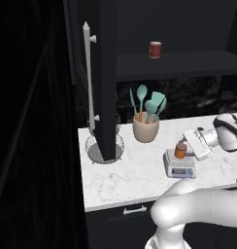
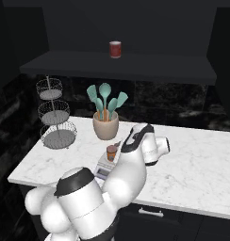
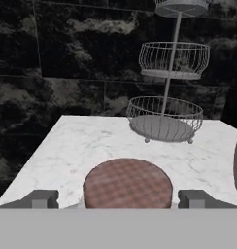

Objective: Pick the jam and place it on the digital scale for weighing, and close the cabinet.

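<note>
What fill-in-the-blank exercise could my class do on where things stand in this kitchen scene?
1. The jam stands on the digital ____.
2. The teal utensils stand in a beige ____ on the counter.
3. The red jar sits inside the open ____.
4. The wire basket stand has ____ tiers.

Missing words: scale; cup; cabinet; three

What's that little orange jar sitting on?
The jam stands on the digital scale, a flat grey square on the marble counter. The jar covers part of its platform; the front display shows. The gripper is at the jar.
</note>
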Robot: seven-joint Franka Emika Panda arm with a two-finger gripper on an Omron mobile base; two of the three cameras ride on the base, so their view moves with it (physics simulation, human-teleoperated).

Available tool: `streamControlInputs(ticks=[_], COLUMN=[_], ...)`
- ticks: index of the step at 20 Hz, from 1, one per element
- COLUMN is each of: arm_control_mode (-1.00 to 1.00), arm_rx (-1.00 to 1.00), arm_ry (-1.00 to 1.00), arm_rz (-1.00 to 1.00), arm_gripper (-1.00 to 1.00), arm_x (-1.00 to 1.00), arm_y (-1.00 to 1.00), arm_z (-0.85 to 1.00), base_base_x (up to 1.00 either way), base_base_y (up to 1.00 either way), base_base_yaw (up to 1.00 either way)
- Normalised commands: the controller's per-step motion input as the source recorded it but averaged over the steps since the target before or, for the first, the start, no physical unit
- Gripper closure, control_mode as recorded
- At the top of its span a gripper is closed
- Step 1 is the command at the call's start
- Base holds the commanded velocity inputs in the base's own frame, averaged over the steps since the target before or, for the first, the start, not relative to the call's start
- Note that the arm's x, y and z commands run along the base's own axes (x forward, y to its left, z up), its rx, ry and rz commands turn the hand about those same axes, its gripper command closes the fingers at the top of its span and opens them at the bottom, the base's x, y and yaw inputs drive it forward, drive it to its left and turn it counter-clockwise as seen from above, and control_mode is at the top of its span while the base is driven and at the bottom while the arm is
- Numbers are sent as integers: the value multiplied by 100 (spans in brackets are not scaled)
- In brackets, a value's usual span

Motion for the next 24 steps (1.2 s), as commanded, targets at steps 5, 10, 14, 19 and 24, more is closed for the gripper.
streamControlInputs(ticks=[5,10,14,19,24], arm_control_mode=[-100,-100,-100,-100,-100], arm_rx=[1,5,11,21,26], arm_ry=[-18,-32,-56,-41,-27], arm_rz=[0,-2,-8,-15,-12], arm_gripper=[-100,-100,-100,-100,-100], arm_x=[1,-43,-62,-33,-23], arm_y=[-31,-45,-15,-10,-54], arm_z=[2,18,68,70,73], base_base_x=[0,0,0,0,0], base_base_y=[0,0,0,0,0], base_base_yaw=[0,0,0,0,0])
